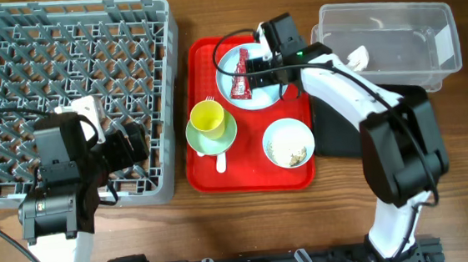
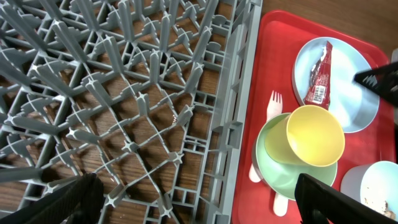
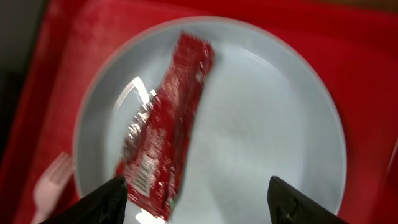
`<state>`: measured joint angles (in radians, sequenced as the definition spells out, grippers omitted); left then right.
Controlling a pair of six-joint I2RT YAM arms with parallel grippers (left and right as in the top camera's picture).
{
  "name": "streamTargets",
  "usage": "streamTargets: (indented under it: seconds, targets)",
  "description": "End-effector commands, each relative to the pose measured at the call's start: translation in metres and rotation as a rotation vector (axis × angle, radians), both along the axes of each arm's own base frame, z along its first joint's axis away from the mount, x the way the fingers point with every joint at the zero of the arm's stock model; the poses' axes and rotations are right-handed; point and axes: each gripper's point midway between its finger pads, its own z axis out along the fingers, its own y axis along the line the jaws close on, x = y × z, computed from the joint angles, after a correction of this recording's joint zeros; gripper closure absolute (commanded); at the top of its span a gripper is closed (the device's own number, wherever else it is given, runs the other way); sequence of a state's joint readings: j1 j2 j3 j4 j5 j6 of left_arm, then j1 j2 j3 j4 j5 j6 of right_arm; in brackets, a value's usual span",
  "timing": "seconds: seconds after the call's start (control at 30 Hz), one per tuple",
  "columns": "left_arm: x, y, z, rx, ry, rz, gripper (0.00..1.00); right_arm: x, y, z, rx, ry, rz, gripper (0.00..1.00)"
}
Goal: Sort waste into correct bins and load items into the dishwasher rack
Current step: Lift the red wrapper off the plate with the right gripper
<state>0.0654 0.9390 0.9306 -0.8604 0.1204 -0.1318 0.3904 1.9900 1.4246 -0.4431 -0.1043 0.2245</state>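
Note:
The red wrapper (image 3: 165,140) lies on the pale blue plate (image 3: 261,124) at the back of the red tray (image 1: 254,175). My right gripper (image 3: 202,205) hovers open just above that plate (image 1: 256,91), the wrapper's lower end next to its left finger. A yellow cup (image 1: 208,116) stands in the green saucer (image 1: 218,136), with a white fork (image 2: 274,102) and spoon (image 1: 220,161) tucked under it. Rice scraps sit in the light blue bowl (image 1: 288,142). My left gripper (image 2: 199,205) is wide open over the grey rack (image 1: 62,69), at its front right corner, holding nothing.
A clear tub (image 1: 394,39) stands at the back right with a crumpled white napkin (image 1: 356,56) at its near left corner. A black tray (image 1: 330,128) lies in front of the tub, right of the red tray, partly under my right arm.

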Motion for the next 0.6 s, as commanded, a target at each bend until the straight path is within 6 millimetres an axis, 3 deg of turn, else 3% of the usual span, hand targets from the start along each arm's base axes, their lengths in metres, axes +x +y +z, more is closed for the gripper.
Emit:
streamTargets:
  seconds: [0.0,0.13,0.3,0.57]
  targets:
    - [0.003,-0.003,0.010,0.008,-0.028,-0.025,0.00,0.003,0.019,0.027,0.088,-0.028,-0.044,0.27]
    - [0.003,-0.003,0.010,0.008,-0.028,-0.025,0.00,-0.003,0.043,0.017,0.065,-0.041,-0.008,0.26]
    - [0.003,-0.003,0.010,0.007,-0.028,-0.025,0.00,-0.004,0.043,-0.006,-0.060,-0.065,-0.149,0.21]
    - [0.003,-0.003,0.009,0.007,-0.027,-0.025,0.00,-0.010,0.042,-0.047,-0.071,0.012,-0.251,0.22]
